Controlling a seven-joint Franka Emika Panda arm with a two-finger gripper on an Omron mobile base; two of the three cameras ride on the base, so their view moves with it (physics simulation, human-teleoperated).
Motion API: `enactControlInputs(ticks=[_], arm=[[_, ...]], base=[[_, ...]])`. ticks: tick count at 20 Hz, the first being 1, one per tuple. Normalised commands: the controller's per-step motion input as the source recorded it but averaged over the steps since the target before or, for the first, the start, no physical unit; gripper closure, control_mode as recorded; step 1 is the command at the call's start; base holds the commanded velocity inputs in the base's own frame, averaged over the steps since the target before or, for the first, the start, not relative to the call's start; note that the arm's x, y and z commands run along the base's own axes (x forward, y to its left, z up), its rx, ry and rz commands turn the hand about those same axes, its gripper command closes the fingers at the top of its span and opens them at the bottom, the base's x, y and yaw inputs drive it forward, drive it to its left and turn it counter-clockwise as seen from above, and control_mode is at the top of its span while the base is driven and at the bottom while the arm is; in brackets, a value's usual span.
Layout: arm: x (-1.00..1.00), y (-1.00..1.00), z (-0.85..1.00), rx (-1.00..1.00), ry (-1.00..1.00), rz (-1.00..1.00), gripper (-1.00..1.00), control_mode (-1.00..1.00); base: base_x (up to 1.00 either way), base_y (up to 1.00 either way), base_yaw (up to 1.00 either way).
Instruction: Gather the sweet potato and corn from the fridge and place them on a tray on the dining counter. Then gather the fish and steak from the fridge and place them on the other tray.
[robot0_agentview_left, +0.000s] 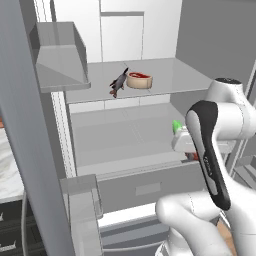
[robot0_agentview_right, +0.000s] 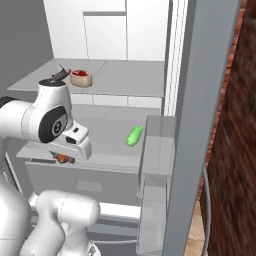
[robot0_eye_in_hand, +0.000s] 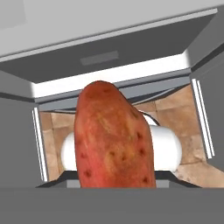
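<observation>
The pincer (robot0_eye_in_hand: 114, 186) is clamped on the sweet potato (robot0_eye_in_hand: 113, 138), clear of the fridge (robot0_agentview_left: 150, 80) shelf; corn (robot0_agentview_right: 134, 136) on the lower shelf. A loose hold could drop it in transit.

The arm (robot0_agentview_left: 210, 150) bends forward, its jaws clamped on the sweet potato (robot0_eye_in_hand: 113, 138).

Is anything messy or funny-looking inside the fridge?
Nothing looks spilled or broken. The fish and steak sit on the upper shelf, and the corn lies on the shelf below. The gripper holds the sweet potato by the fridge.
</observation>
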Motion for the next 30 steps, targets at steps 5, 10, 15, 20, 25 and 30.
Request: enactControlInputs(ticks=[5, 10, 15, 20, 25, 30], arm=[[-0.82, 0.01, -0.33, 0.0, -0.02, 0.0, 1.0, -1.0], [0.0, 0.0, 0.0, 0.0, 0.0, 0.0, 1.0, 1.0], [0.0, 0.0, 0.0, 0.0, 0.0, 0.0, 1.0, 1.0], [0.0, 0.0, 0.0, 0.0, 0.0, 0.0, 1.0, 1.0], [0.0, 0.0, 0.0, 0.0, 0.0, 0.0, 1.0, 1.0], [0.0, 0.0, 0.0, 0.0, 0.0, 0.0, 1.0, 1.0]], base=[[0.0, 0.0, 0.0], [-0.99, 0.12, 0.0], [-1.0, 0.15, 0.0], [-1.0, 0.18, 0.0], [-0.95, 0.69, 0.1], [-0.45, 0.89, 0.29]])
